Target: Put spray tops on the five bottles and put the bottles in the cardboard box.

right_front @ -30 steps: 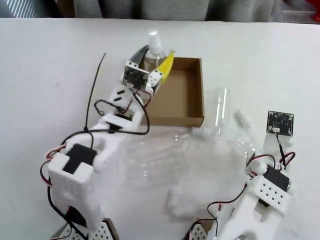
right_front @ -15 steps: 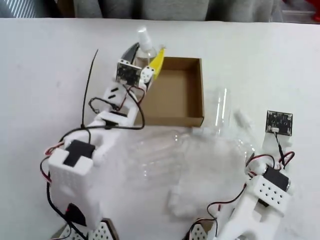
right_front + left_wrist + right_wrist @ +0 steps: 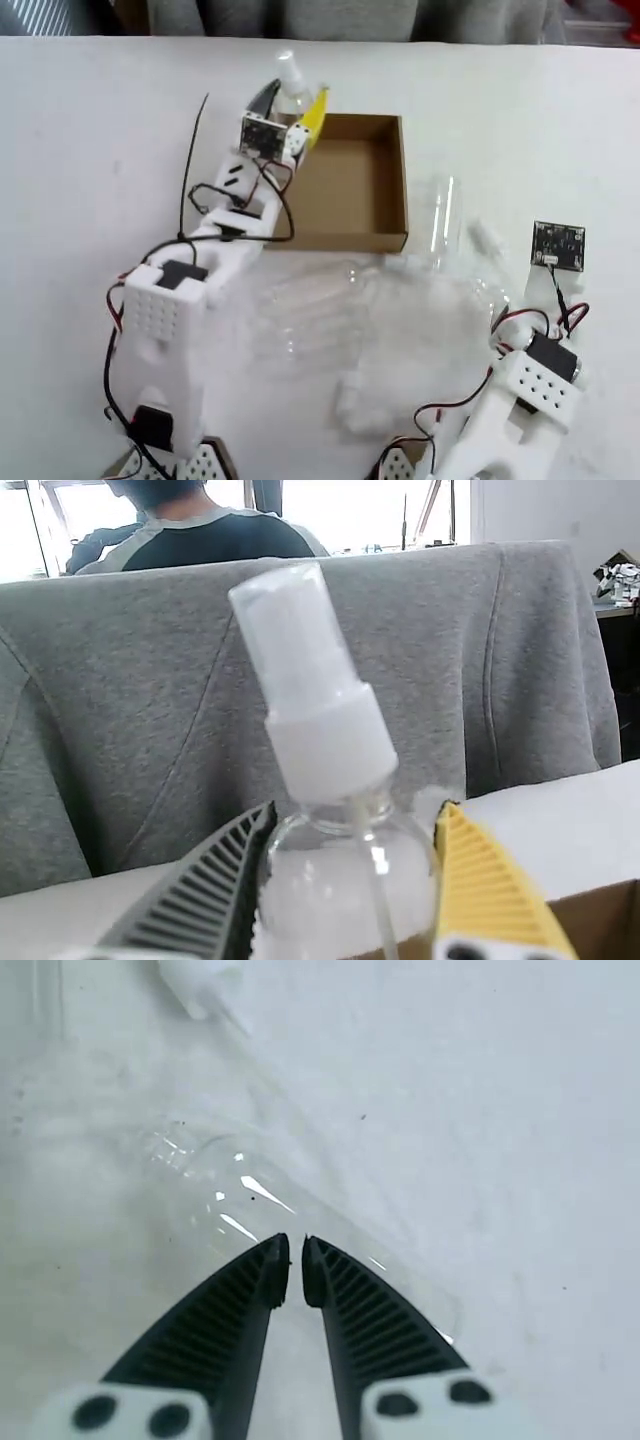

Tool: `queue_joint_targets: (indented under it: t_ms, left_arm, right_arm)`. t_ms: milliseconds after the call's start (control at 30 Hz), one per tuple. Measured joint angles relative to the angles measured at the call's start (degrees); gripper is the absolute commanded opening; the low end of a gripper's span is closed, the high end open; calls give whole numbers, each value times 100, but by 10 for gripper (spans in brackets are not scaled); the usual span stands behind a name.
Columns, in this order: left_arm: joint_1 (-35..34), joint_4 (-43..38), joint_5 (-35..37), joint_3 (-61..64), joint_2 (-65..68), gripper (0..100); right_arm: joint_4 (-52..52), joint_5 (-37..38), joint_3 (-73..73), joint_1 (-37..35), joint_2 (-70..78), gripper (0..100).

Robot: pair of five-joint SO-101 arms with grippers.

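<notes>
My left gripper (image 3: 288,103) is shut on a clear bottle (image 3: 292,92) with a white spray top (image 3: 286,66), held upright by the far left corner of the cardboard box (image 3: 404,185). In the left wrist view the bottle (image 3: 345,885) stands between the grey and yellow fingers, its spray top (image 3: 312,700) above them. My right gripper (image 3: 294,1260) is shut with nothing in it, just over a clear bottle (image 3: 235,1195) lying on the table. A loose spray top (image 3: 203,982) lies beyond it.
Several clear bottles lie in front of the box (image 3: 320,300) and to its right (image 3: 445,215), with a loose spray top (image 3: 487,237) nearby. The box's floor is bare. The right arm (image 3: 540,365) stands at the near right.
The left arm carried the bottle left and a little farther back, from over the box's far left corner to just outside it. The right arm has kept still.
</notes>
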Motion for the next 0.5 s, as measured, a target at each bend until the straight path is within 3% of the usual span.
queue_joint_targets:
  t_ms: [500]
  left_arm:
    - [0,0,-9,-158,299,22]
  right_arm:
    - [0,0,0,0,0,17]
